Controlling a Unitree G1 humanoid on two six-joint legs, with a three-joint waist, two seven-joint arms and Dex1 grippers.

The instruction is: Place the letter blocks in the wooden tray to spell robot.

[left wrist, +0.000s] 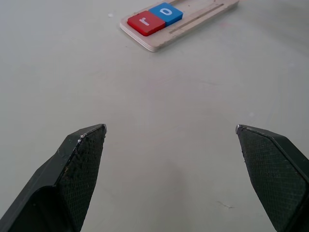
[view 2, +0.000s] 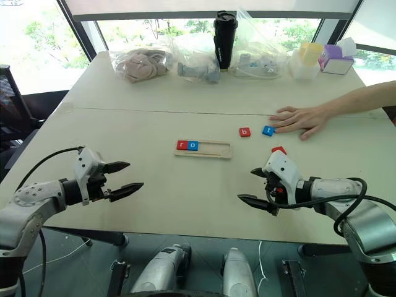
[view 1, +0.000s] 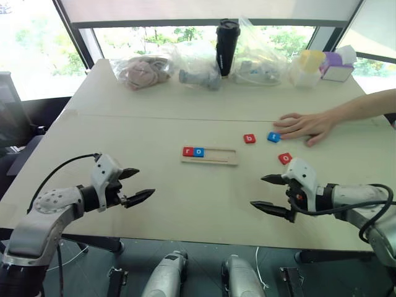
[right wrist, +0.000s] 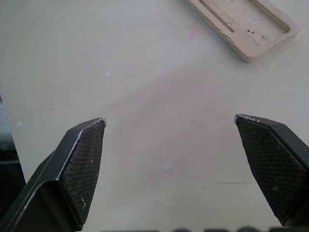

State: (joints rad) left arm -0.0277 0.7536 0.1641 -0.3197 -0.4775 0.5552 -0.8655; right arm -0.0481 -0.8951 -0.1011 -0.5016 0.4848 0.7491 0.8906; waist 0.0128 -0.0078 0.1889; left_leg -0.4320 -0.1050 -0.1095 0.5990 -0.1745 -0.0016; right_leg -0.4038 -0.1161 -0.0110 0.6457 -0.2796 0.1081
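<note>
The wooden tray lies mid-table with a red "r" block and a blue "o" block at its left end; the rest of it is bare. Loose on the table to the right are a red "b" block, a blue block and another red block. A person's hand rests beside the blue block. My left gripper hovers open over the near left of the table. My right gripper is open at the near right, just in front of the red block.
Along the far edge stand plastic bags with soft items, a black tumbler, a yellow-lidded container and a purple box. The person's forearm reaches in from the right. The table's front edge lies just under both grippers.
</note>
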